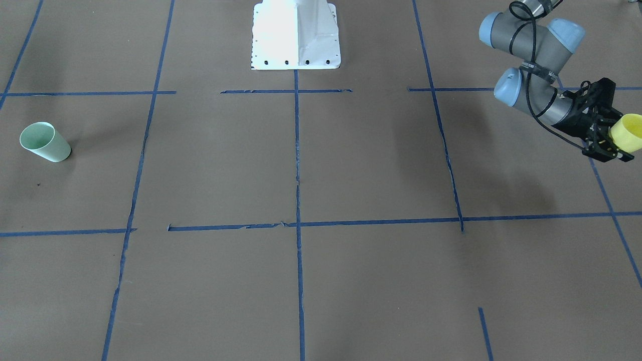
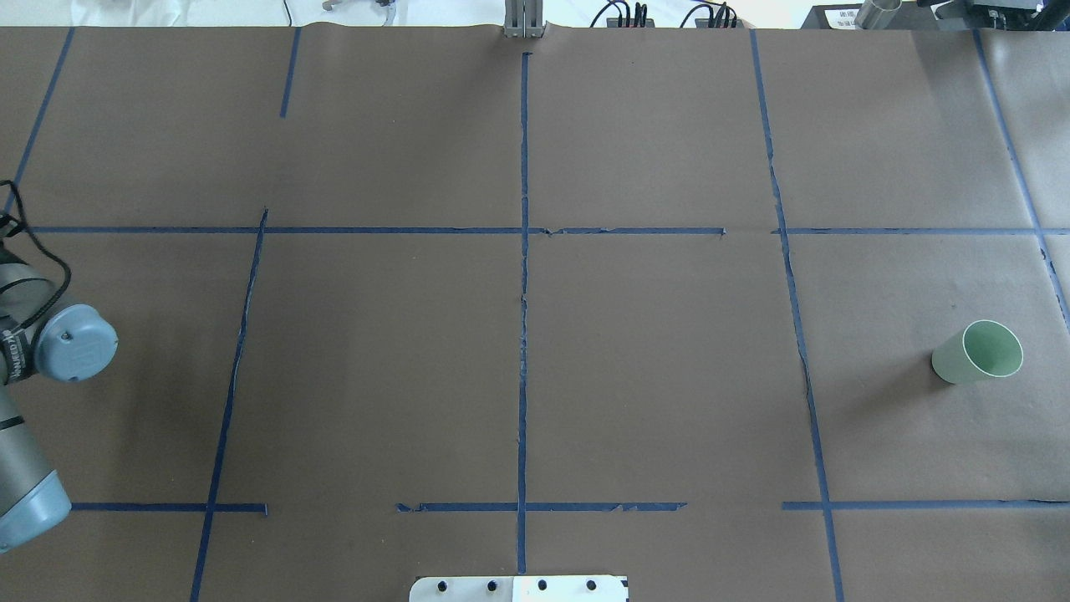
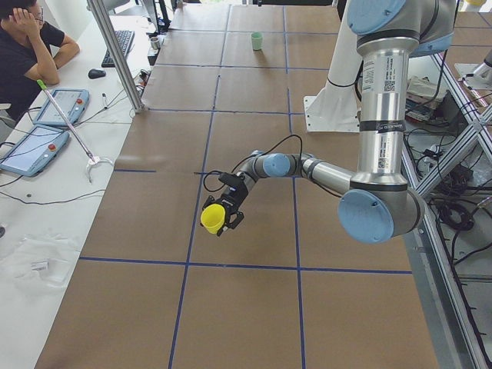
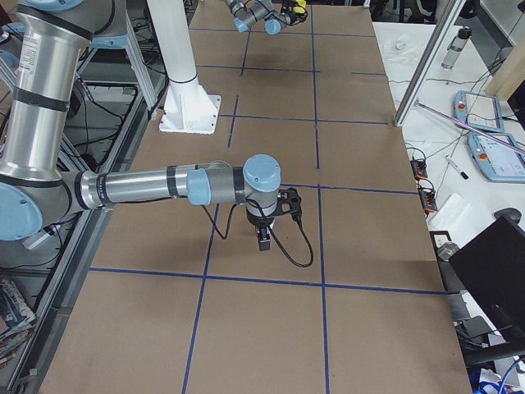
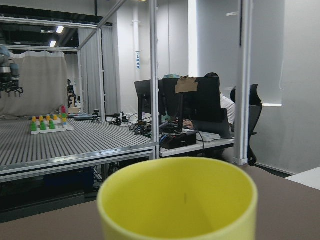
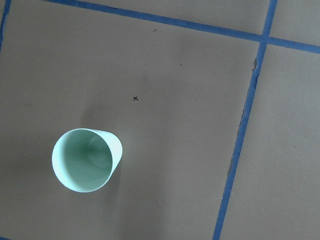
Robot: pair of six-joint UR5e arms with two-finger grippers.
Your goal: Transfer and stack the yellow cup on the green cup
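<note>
Brown paper tabletop with a blue tape grid, and a white robot base at its edge. The left arm reaches out low and sideways. The right arm stretches flat over the tabletop with its wrist turned down.

The black left gripper is pinched on the yellow cup, gripping the narrow bottom end. The cup is off the tabletop and tipped on its side, mouth pointing away from the wrist. In the left wrist view its rim fills the bottom of the frame, straight ahead of the gripper.

The right gripper points straight down above the tabletop. It shows only in the exterior right view, so I cannot tell whether it is spread or pressed together.

The green cup stands upright on the tabletop, mouth up and empty. It is well apart from the left gripper, at the opposite end. In the right wrist view it sits below the right gripper, off toward the lower left, with nothing touching it. There is a small x mark on the paper near the cup.
</note>
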